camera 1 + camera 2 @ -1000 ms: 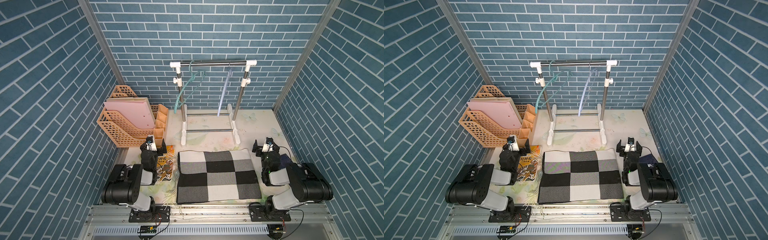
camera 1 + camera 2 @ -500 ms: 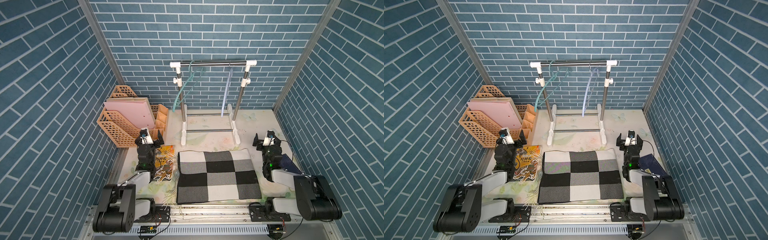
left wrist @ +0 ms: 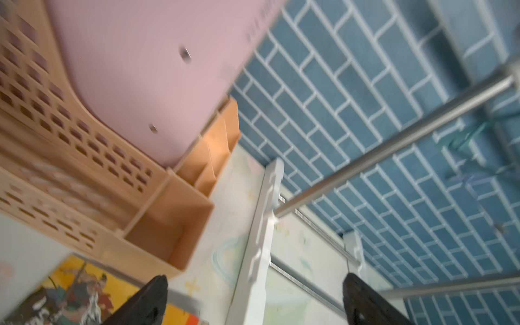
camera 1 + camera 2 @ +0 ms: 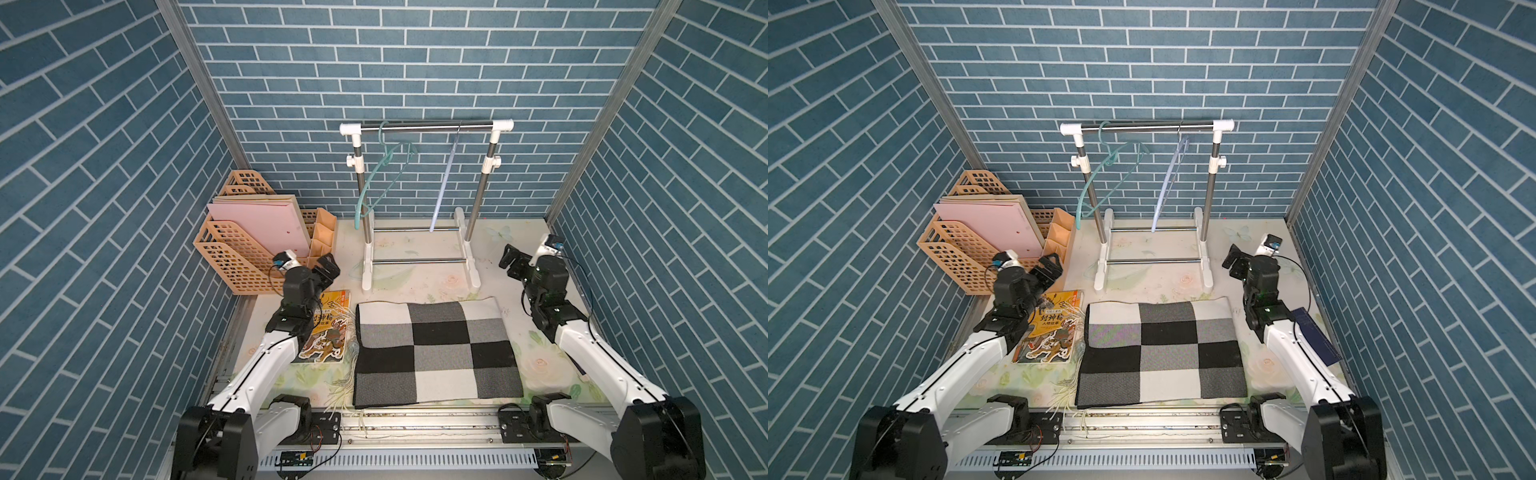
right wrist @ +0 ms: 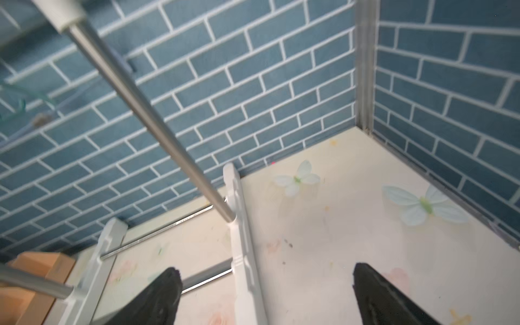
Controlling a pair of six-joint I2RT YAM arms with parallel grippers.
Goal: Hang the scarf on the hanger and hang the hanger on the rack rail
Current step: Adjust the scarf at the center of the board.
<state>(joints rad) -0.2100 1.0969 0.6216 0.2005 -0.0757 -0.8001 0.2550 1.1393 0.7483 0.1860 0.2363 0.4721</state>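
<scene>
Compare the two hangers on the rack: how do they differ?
Colour: the teal hanger is green, the pale hanger lavender-white. Pose: teal hanger shows its triangle; pale hanger is edge-on, a thin line. Place: teal hanger nearer the file organiser, pale hanger farther. Shared: both hook on the top rail, both bare.

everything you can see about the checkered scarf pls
The scarf looks knitted, a checkerboard of black, grey and white squares. It lies flat as a neat rectangle on the floral table cover, before the clothes rack. Cream fringe spills from its edge on the robot's left, some strands reaching the picture book. Nothing grips it.
</scene>
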